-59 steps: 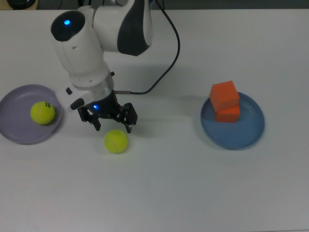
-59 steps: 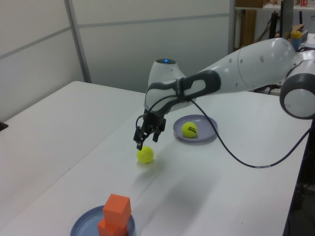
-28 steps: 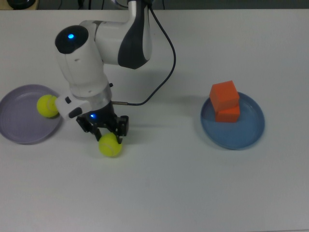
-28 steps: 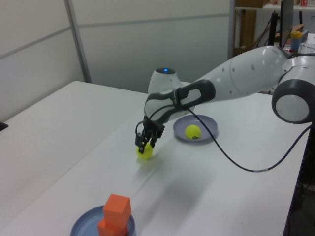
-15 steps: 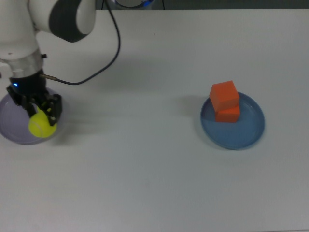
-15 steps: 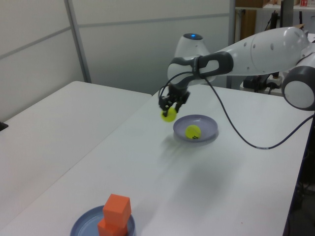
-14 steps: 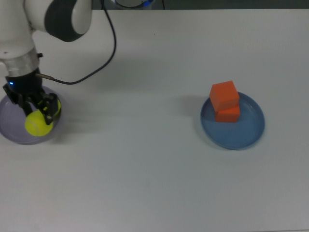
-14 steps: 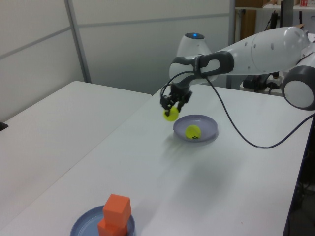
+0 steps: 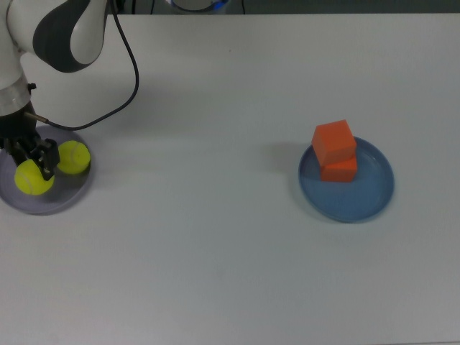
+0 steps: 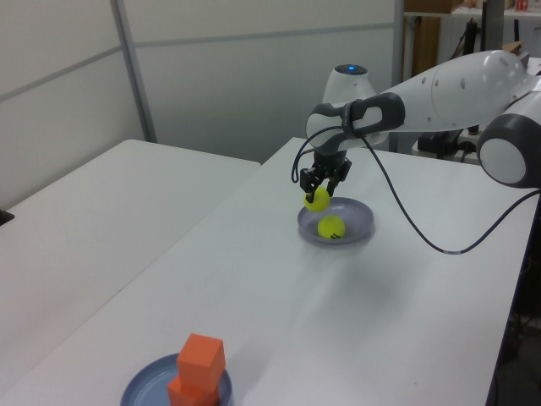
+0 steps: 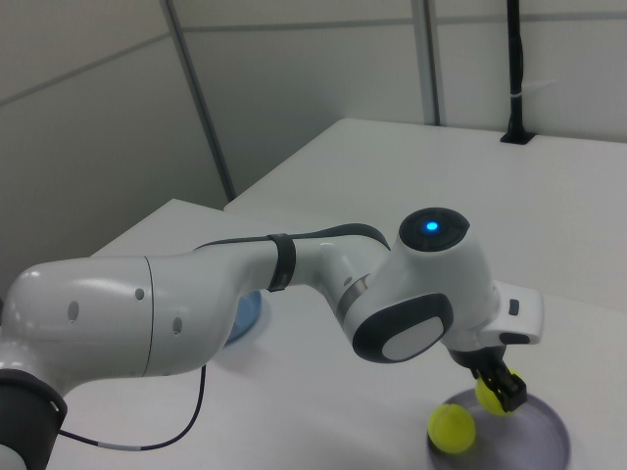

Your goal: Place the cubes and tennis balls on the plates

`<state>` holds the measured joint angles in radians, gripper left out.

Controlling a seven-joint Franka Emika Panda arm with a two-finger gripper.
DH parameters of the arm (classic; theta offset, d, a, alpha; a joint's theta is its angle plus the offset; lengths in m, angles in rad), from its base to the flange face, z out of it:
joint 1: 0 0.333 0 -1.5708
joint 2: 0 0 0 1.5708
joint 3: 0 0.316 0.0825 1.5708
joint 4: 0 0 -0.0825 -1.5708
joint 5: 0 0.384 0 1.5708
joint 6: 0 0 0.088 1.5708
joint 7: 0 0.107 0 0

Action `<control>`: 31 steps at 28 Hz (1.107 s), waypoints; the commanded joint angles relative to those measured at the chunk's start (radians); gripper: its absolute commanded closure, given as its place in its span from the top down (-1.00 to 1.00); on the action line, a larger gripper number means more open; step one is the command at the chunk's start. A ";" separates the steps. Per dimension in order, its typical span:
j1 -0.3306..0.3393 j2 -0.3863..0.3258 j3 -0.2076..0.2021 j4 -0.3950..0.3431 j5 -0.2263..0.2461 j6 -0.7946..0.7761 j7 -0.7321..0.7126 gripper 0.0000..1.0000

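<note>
Gripper [image 9: 31, 169] found clamped on a tennis ball [image 9: 33, 177], held directly beneath the fingers and directly above the lavender plate [image 9: 66, 200]; in the left view, gripper [image 10: 325, 182] and held ball [image 10: 317, 200] seen hanging clear of the plate [image 10: 359, 225] surface, over its far rim. Judged, therefore, that the coming move turned on a straight vertical relation: plate below ball, nothing but a short descent and a release required. Second tennis ball [image 9: 73, 158] noted resting on the same plate, just beside the held ball toward the top view's right, seemingly apart from it though close. In the left view the resting ball [image 10: 331, 227] seen lying lower and nearer the camera than the held one. Risk assessed accordingly: a release too near the resting ball likely to knock it or send either ball rolling off the shallow rim; free plate area observed mainly toward the top view's left and bottom. In the right view, held ball [image 11: 490, 399] partly hidden behind the gripper [image 11: 503, 388], resting ball [image 11: 452, 427] plainly on the plate [image 11: 549, 441]. Blue plate [image 9: 366, 203] recorded well apart, at the top view's right, carrying both orange cubes, upper cube [image 9: 333, 141] stacked on lower cube [image 9: 339, 169], the stack sitting toward the plate's far edge. Cube portion of the task judged complete; only the held ball left to set down.
</note>
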<state>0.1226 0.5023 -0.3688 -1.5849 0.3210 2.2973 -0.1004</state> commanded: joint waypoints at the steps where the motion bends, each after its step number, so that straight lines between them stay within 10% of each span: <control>1: 0.012 -0.019 -0.010 -0.004 -0.022 -0.070 -0.007 1.00; 14: 0.086 -0.277 0.010 -0.003 -0.076 -0.367 0.011 1.00; 31: 0.088 -0.462 0.249 -0.035 -0.212 -0.562 0.129 1.00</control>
<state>0.2126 0.0855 -0.1624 -1.5686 0.1497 1.7672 -0.0092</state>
